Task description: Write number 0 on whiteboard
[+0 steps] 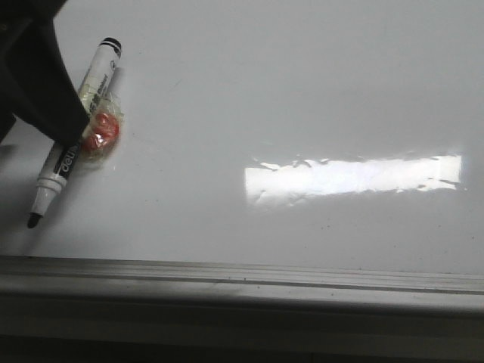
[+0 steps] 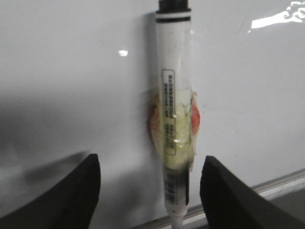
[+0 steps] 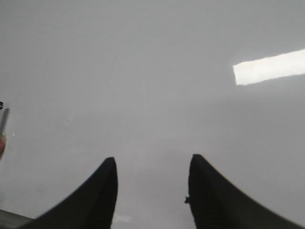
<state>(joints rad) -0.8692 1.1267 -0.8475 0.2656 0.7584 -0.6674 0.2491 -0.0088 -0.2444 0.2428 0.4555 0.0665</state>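
The whiteboard (image 1: pixel 302 91) fills the front view, glossy white; the number 0 is not in view on it. A white marker (image 1: pixel 100 72) lies flat at the board's left, its bare black tip (image 1: pixel 34 220) towards the near rail. A lump of clear tape over something red (image 1: pixel 103 133) wraps its middle. My left gripper (image 1: pixel 64 121) hangs open just above the marker. In the left wrist view the marker (image 2: pixel 174 95) lies between the spread fingers of that gripper (image 2: pixel 151 160), touching neither. My right gripper (image 3: pixel 152 160) is open over bare whiteboard (image 3: pixel 143 71).
A grey metal frame rail (image 1: pixel 242 276) runs along the board's near edge. A bright light strip (image 1: pixel 352 178) reflects on the board's right half. The marker's edge (image 3: pixel 3 129) just shows at the side of the right wrist view.
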